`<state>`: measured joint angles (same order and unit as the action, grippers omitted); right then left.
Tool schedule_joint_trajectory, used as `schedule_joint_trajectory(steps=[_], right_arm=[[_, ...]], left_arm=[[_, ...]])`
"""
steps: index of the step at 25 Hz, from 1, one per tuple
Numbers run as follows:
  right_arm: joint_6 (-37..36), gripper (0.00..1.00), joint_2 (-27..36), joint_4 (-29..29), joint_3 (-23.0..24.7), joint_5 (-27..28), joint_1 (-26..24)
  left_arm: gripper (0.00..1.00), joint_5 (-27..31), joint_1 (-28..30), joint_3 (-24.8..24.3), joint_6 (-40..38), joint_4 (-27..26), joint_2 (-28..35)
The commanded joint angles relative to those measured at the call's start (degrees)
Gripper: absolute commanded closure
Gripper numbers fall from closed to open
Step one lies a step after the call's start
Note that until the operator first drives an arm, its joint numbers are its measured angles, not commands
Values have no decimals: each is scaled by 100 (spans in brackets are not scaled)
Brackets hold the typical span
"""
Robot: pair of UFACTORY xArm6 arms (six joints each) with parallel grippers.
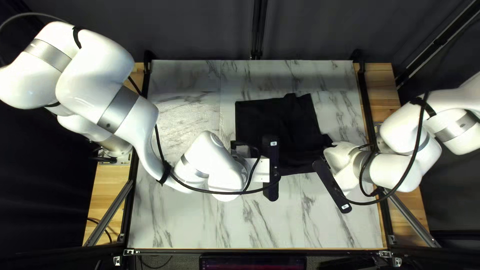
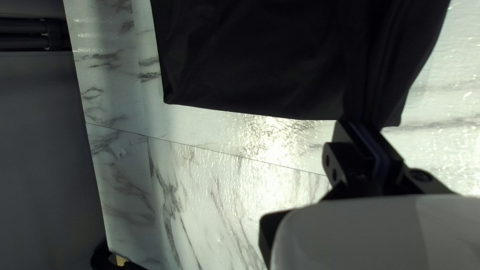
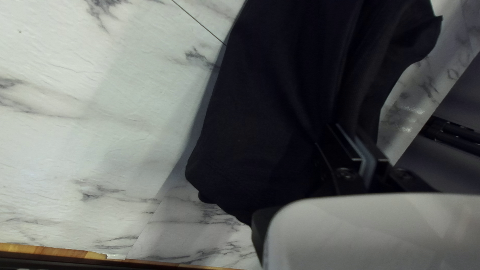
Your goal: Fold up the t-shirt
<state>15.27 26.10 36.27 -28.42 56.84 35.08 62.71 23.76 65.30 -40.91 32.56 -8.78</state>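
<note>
The black t-shirt point(image 1: 277, 117) lies on the marble-patterned table, right of centre in the top left view. My left gripper point(image 1: 271, 172) is over its near left part, fingertips hidden there. In the left wrist view my left gripper point(image 2: 361, 125) is shut on the edge of the t-shirt point(image 2: 260, 60), with folds running away from the fingers. My right gripper point(image 1: 332, 186) is at the shirt's near right side. Seen in the right wrist view, my right gripper point(image 3: 352, 134) is shut on gathered cloth of the t-shirt point(image 3: 270, 110), and a loose flap spreads beside the fingers.
The marble-patterned table point(image 1: 215, 225) shows bare surface along its near edge and to the left of the shirt. Black frame rails point(image 1: 367, 100) border its sides. My left arm point(image 1: 120, 107) reaches across the table's left part, a cable trailing along it.
</note>
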Motion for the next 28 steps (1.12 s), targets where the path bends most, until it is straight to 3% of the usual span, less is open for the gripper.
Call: schedule_joint_trajectory(steps=[1, 9, 14, 28], right_arm=[[-122, 100, 132, 84, 90, -29, -101], [-1138, 100, 955, -1, 442, -162, -932], [-1667, 100, 1171, -97, 568, -407, -1503], [-1816, 100, 1208, -53, 659, -538, -1675]], left_arm=[[100, -21, -40, -155, -32, -1, 163], [100, 213, -389, -455, 283, 178, 780], [100, 18, -779, -519, 603, 223, 780], [100, -8, -835, -649, 575, 209, 883]])
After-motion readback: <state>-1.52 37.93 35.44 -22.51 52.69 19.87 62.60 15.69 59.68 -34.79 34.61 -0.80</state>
